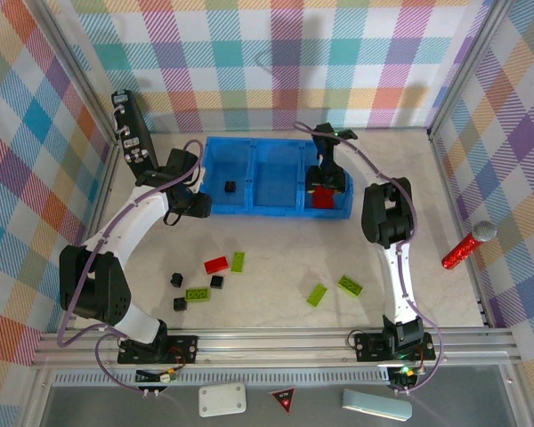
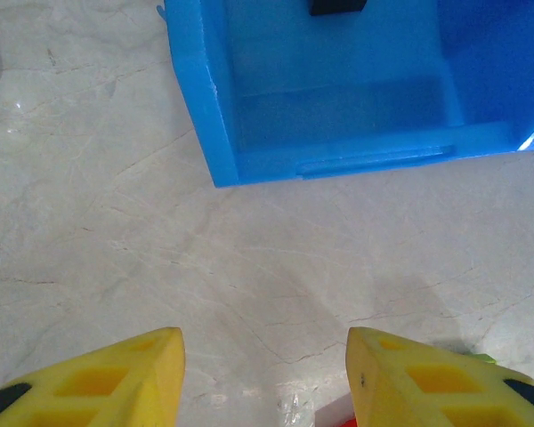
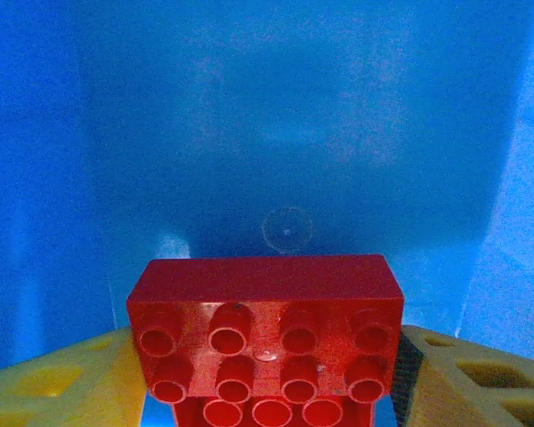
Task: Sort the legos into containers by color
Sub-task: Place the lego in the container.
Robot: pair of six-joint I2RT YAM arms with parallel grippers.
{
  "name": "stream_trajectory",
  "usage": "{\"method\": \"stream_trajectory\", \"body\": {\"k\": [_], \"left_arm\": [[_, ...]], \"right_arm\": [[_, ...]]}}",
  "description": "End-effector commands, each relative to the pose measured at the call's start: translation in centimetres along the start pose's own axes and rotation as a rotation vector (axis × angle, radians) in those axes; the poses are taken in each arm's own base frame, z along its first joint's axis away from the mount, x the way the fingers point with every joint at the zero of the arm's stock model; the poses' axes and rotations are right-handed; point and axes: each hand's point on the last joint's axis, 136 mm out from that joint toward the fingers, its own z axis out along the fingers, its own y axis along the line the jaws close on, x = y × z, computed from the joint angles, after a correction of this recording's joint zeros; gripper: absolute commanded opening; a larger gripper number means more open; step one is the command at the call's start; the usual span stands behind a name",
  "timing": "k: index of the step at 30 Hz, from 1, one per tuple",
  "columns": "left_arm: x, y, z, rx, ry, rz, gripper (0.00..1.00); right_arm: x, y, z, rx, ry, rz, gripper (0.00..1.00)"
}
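red lego (image 3: 265, 329) clamped in right gripper (image 3: 267, 360), long axis 9-to-3 across the jaws, hanging over the floor of the 3 o'clock compartment (image 3: 285, 133) of the blue tray (image 1: 276, 178). i judge the drop is straight down. left gripper (image 2: 265, 374) spread, empty; loose legos (image 1: 216, 263) at its 6 o'clock.

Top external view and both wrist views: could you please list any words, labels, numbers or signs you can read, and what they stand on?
No text can be read.
Red-edged triangular sign near the top view's bottom edge: its mark is too small to read.
On the red brick, no lettering is legible.
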Motion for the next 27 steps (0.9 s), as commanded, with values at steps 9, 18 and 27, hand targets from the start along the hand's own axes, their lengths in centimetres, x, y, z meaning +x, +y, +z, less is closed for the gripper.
{"method": "stream_trajectory", "body": {"k": [9, 18, 27], "left_arm": [[0.1, 0.4, 0.4, 0.005, 0.011, -0.003, 0.51], [0.1, 0.4, 0.3, 0.008, 0.009, -0.004, 0.51], [0.0, 0.3, 0.0, 0.016, 0.002, -0.006, 0.51]], "right_arm": [[0.1, -0.1, 2.0, -0.007, 0.038, 0.017, 0.68], [0.0, -0.1, 1.2, -0.011, 0.028, 0.020, 0.72], [-0.2, -0.1, -0.5, -0.015, 0.005, 0.022, 0.73]]}}
